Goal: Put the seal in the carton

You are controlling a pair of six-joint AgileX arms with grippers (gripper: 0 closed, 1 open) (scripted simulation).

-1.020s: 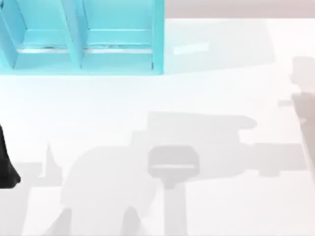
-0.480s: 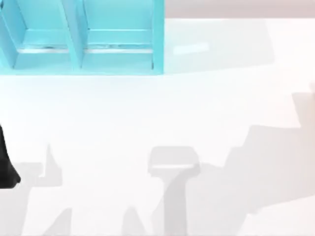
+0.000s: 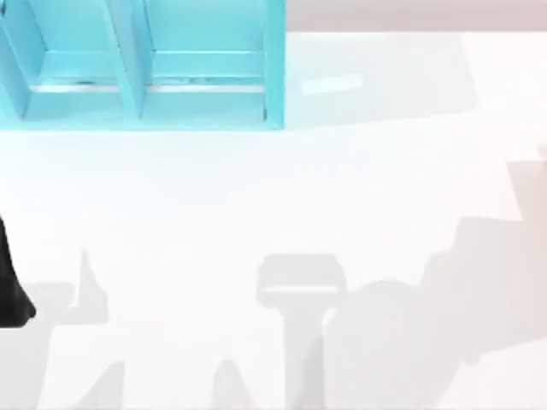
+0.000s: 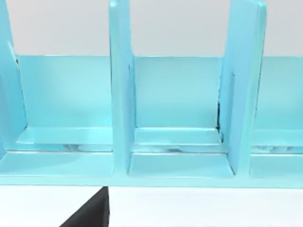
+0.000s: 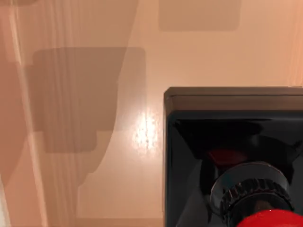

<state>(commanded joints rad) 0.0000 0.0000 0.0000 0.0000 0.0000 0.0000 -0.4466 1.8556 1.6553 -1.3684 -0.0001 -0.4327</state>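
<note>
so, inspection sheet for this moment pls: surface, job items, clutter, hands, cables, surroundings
Surface: white table, only shadows across its near half.
Job's things: seal seen close up in the right wrist view, black base with the red knob nearest the camera. Cyan carton at the table's far left, upright dividers, nothing in the compartments on view.
Clutter: nothing seen.
Hands: left arm is a dark shape at the table's left edge, facing the carton; whether a hand grips the seal can't be told.
Cables: nothing seen.
Surroundings: tan surface behind the seal, crossed by shadows.
</note>
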